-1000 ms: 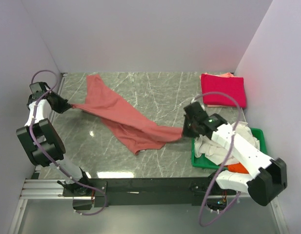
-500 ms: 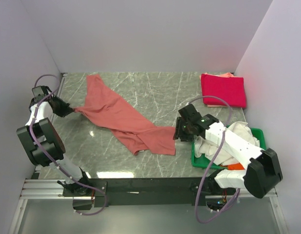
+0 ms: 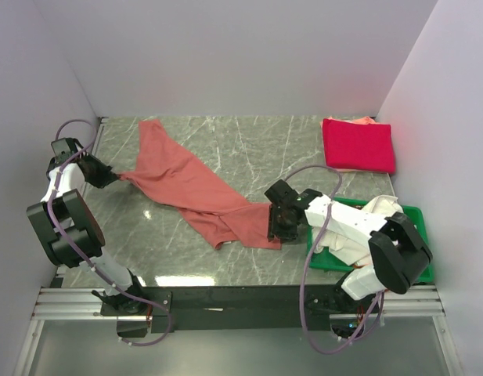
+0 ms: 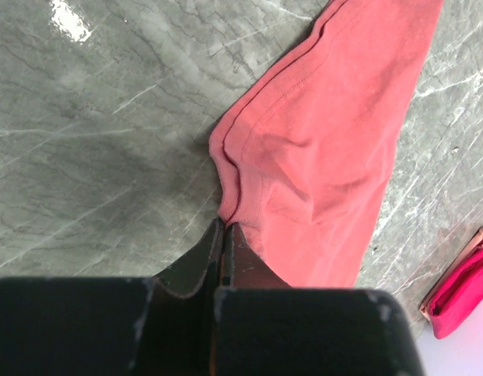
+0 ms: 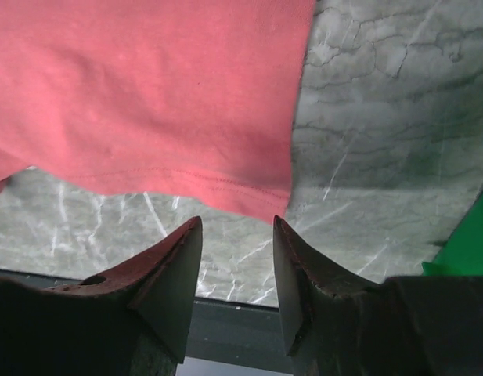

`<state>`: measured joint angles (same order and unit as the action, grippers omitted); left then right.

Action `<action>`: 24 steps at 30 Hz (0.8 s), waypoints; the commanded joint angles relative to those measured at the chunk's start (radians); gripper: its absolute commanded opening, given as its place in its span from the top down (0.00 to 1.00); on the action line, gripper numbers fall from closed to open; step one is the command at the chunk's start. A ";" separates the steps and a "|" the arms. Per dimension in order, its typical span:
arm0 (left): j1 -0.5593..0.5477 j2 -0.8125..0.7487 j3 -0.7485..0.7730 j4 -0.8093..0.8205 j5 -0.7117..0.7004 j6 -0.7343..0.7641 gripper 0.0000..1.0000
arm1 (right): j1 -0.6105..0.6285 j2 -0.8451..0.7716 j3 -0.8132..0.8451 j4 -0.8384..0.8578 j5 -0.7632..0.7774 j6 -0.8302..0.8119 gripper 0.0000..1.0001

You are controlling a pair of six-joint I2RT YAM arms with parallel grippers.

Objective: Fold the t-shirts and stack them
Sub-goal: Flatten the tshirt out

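Top external view: 1 crimson t-shirt point(image 3: 358, 146) sits folded upper right; the salmon t-shirt point(image 3: 196, 192) sprawls unfolded mid-frame, the left gripper point(image 4: 225, 229) pinching its left corner, the right gripper point(image 5: 237, 222) half-open, empty, at its lower hem. White t-shirts point(image 3: 382, 208) wait in the green tray point(image 3: 320, 263).

Could not follow the salmon-red shirt point(image 4: 319, 133) past the top edge of the left wrist view, nor see its pinched fold inside the closed left gripper point(image 4: 223, 229). Caught only a corner of the crimson shirt point(image 4: 464, 288) there. From above, found the green tray point(image 3: 419, 219) and white shirt point(image 3: 382, 205) largely covered by the right arm point(image 3: 343, 219).
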<state>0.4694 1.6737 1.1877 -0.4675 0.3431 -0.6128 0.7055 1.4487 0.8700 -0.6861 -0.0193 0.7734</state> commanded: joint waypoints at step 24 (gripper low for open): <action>-0.011 -0.008 0.015 0.026 -0.013 0.038 0.99 | -0.027 0.073 -0.043 0.057 -0.067 -0.025 1.00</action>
<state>0.4637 1.6802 1.1877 -0.4679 0.3405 -0.5945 0.6903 1.5352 0.8101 -0.5976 -0.0826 0.7597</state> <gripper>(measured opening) 0.018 0.041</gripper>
